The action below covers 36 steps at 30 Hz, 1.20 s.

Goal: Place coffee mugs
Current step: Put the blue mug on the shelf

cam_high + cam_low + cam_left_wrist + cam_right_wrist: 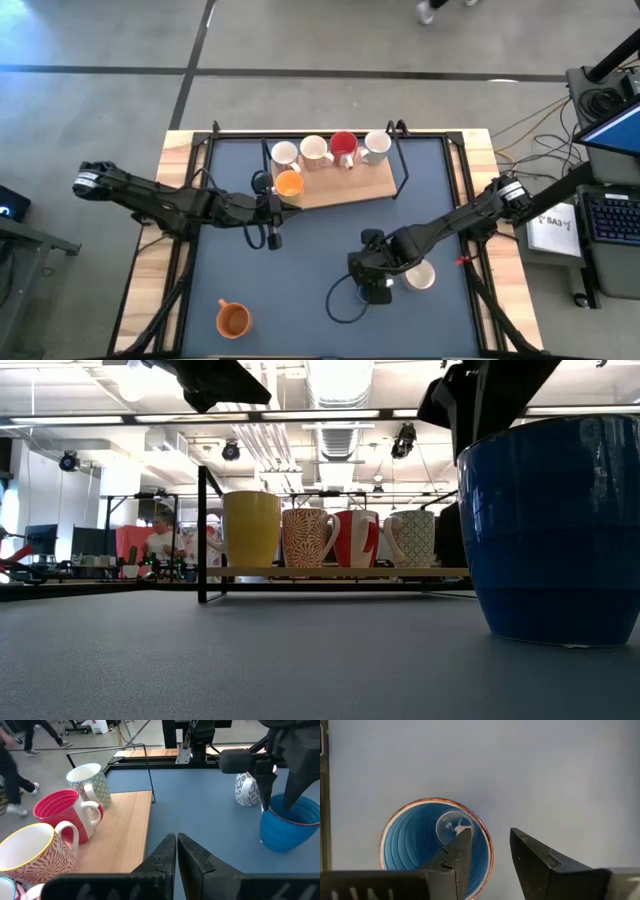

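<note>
The right gripper (487, 857) hangs straight over the blue mug (436, 845), fingers parted and straddling its rim: one finger reaches down inside the cup, the other sits outside the wall. Nothing is clamped yet. The mug stands upright on the table (320, 230), directly beneath this gripper, with a white mug (419, 276) just beside it on the outer side.

The main risk, as I judge it, is a thin-wall pinch: if the fingers close off-centre or too shallow, the smooth mug could tilt or slip out during the lift. A sideways nudge while closing could also push it into the white neighbour.

The wooden board (345, 182), well beyond the gripper, already holds a row of mugs, so a careless set-down could knock one of them over.

The left gripper (176, 851) waits near the board's edge with fingers pressed together, holding nothing. An orange mug (233, 319) stands alone, far from both grippers.
</note>
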Available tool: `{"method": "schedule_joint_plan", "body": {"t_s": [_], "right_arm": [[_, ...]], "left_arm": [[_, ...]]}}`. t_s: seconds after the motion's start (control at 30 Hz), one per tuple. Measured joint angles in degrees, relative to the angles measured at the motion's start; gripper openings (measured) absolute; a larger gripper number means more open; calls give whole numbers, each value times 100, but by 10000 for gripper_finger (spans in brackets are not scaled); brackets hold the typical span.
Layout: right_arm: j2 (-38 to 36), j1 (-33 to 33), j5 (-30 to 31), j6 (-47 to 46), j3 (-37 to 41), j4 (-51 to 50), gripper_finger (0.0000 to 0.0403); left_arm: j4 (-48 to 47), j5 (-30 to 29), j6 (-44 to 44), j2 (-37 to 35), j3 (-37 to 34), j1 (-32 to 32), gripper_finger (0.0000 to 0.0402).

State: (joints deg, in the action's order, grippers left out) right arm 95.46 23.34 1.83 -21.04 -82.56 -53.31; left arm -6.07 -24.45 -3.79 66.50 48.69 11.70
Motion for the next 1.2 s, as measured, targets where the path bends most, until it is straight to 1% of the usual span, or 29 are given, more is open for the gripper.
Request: {"method": "schedule_joint_plan", "body": {"t_s": [0.17, 0.33, 0.53, 0.63, 0.8, 0.83, 1.0, 1.13, 1.2], "right_arm": [[50, 4, 120, 153, 7, 4, 113], [243, 6, 116, 212, 12, 2, 110], [391, 6, -34, 207, 17, 27, 111], [396, 4, -41, 130, 17, 56, 93], [369, 4, -104, 75, 20, 40, 24], [367, 4, -119, 11, 21, 64, 18], [343, -146, -437, -292, 23, 118, 13], [217, -403, -478, -345, 4, 123, 13], [105, -557, -386, -273, -11, 140, 13]], "left_arm": [[-2, 0, 57, 0, 0, 0, 0], [-4, 0, 68, 0, -4, 0, 0], [-4, 0, 70, 0, -6, 0, 0], [0, 0, 70, 0, -7, 0, 0], [2, 0, 72, 0, -9, 0, 0], [2, -2, 72, 0, -9, 0, 0], [2, -2, 129, 0, -9, 0, 0], [7, -2, 131, 0, -9, -2, 0], [9, -2, 137, 0, -9, -2, 0]]}}
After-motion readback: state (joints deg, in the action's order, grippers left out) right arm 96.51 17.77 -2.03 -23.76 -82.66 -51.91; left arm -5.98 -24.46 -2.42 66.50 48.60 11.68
